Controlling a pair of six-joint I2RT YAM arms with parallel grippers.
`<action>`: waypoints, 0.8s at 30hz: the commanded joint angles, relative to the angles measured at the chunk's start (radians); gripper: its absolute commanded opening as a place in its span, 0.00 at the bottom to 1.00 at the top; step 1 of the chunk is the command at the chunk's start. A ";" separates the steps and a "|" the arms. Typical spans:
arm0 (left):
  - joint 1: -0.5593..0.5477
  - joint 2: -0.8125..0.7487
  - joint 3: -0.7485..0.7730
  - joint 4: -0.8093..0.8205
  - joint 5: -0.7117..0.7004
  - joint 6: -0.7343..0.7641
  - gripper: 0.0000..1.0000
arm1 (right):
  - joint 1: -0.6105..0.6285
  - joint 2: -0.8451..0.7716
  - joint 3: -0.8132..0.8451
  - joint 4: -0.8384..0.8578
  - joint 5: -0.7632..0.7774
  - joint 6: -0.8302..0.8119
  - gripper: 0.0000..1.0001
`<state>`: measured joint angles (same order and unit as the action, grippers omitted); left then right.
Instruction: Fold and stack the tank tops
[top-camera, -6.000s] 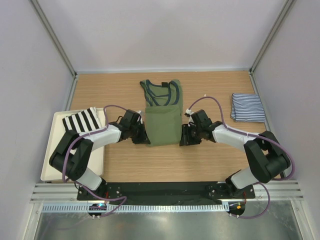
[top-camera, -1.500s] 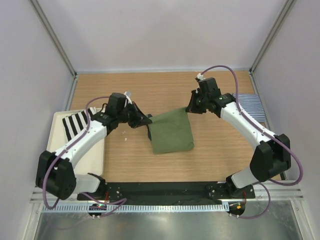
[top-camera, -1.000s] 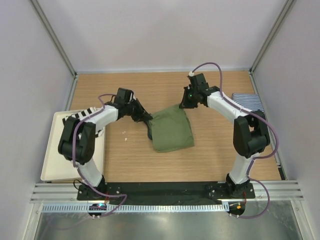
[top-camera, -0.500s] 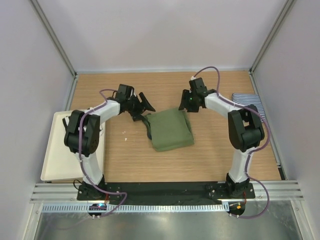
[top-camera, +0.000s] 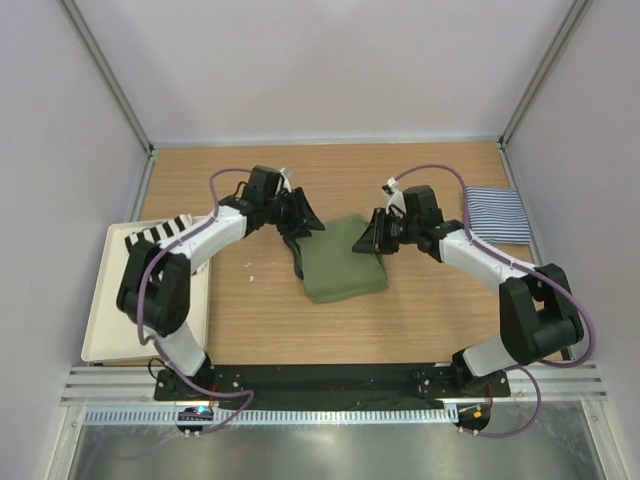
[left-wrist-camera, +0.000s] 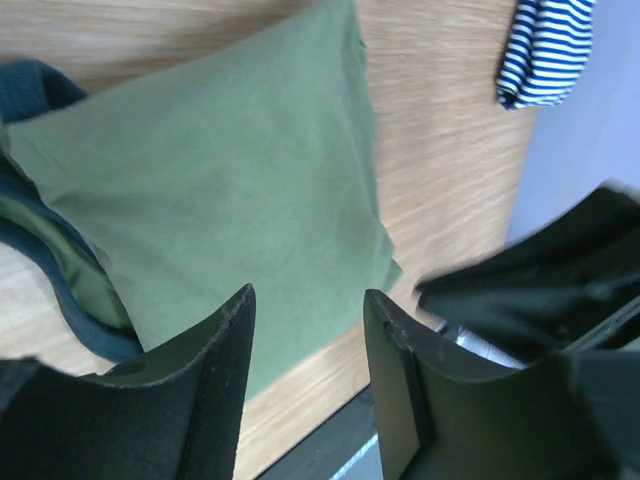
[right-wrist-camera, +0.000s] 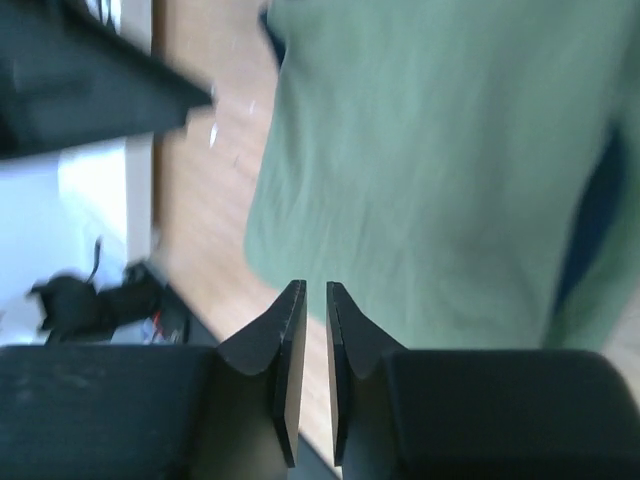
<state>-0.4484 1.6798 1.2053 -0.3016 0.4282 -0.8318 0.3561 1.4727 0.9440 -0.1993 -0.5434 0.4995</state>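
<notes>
The olive green tank top (top-camera: 340, 260) lies folded into a rough square mid-table, its navy trim (top-camera: 297, 255) showing along the left edge. The striped tank top (top-camera: 497, 213) lies folded at the far right. My left gripper (top-camera: 306, 221) hovers at the green top's back left corner, open and empty. In the left wrist view the left gripper (left-wrist-camera: 305, 300) frames the green top (left-wrist-camera: 230, 190) below, with the striped top (left-wrist-camera: 545, 50) beyond it. My right gripper (top-camera: 370, 240) is at the top's back right corner. In the right wrist view the right gripper (right-wrist-camera: 315, 290) stands barely apart, empty, above the green cloth (right-wrist-camera: 440, 170).
A white tray (top-camera: 110, 320) sits at the left edge, holding a cloth with broad black and white stripes (top-camera: 160, 232). Grey walls close in the table on three sides. A black rail (top-camera: 320, 380) carries the arm bases along the near edge.
Both grippers have let go of the green top, which now lies flat and folded. The left gripper moved right, the right arm reached farther out, and its jaws narrowed.
</notes>
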 joint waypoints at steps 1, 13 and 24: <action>0.037 0.130 0.043 0.065 0.047 -0.009 0.47 | 0.000 0.000 -0.141 0.296 -0.294 0.152 0.18; 0.099 0.414 0.230 0.085 0.129 -0.021 0.41 | -0.063 0.331 -0.364 0.630 -0.386 0.290 0.01; 0.031 0.141 0.156 -0.002 0.043 0.034 0.56 | -0.072 0.144 -0.188 0.312 -0.288 0.145 0.09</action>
<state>-0.3771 1.9614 1.3884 -0.3023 0.4896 -0.8249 0.2832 1.7153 0.6476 0.1955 -0.8871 0.7071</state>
